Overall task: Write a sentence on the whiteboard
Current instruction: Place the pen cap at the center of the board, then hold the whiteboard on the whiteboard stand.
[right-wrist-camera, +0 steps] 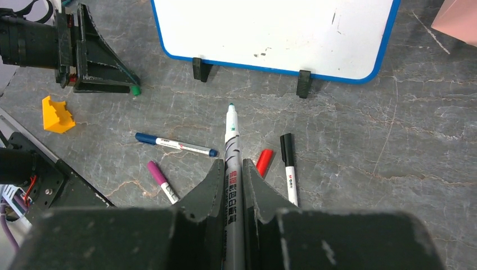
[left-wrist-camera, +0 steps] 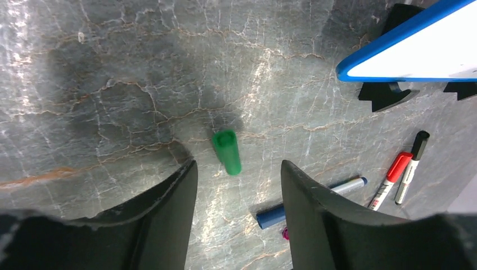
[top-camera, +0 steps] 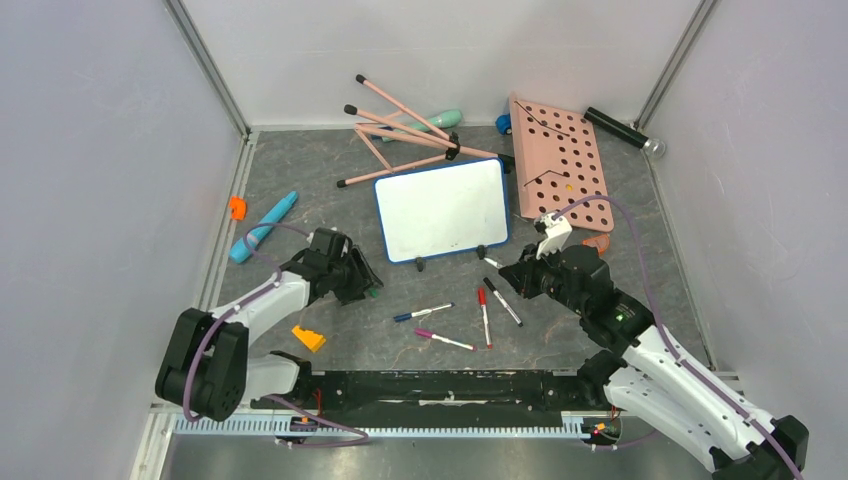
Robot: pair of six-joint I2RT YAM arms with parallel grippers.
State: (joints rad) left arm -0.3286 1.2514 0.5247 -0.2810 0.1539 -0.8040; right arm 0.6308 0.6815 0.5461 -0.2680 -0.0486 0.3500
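Item: whiteboard [top-camera: 443, 210], middle of the table [top-camera: 640, 240], standing on its black feet, face blank; we see no sentence yet. Right claw [right-wrist-camera: 232, 167]: clamped on an uncapped marker [right-wrist-camera: 231, 132], whose long axis points straight at the board's near edge, tip short of it. Left claw [left-wrist-camera: 237, 167]: jaws apart above a green cap [left-wrist-camera: 226, 151], gripping nothing. We judge the right arm better placed to write.
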